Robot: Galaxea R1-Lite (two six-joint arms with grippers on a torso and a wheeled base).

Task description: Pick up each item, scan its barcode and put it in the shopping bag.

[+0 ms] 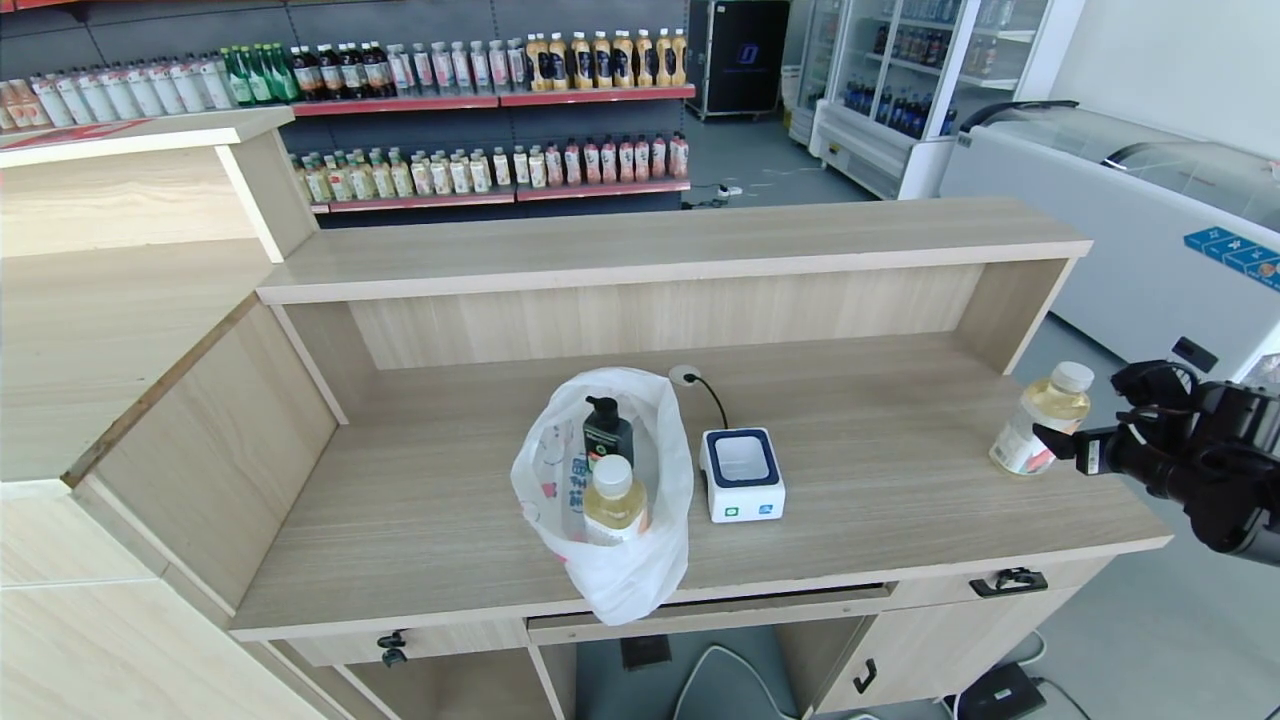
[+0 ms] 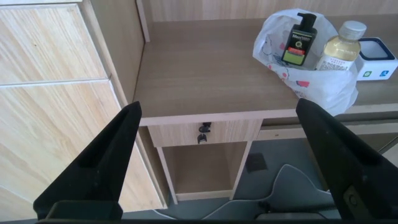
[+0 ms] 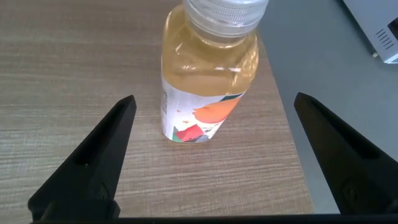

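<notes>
The right hand is spread open and empty, just short of a yellow drink bottle that stands upright on the table, well right of the scanner. Just left of the scanner, the shopping bag holds a black pump bottle and a second yellow bottle. The left hand is also released, well left of the scanner.

A pale wooden counter with a raised ledge lies under the right gripper. Well beyond it stand red bottle shelves, glass-door coolers and a white freezer.
</notes>
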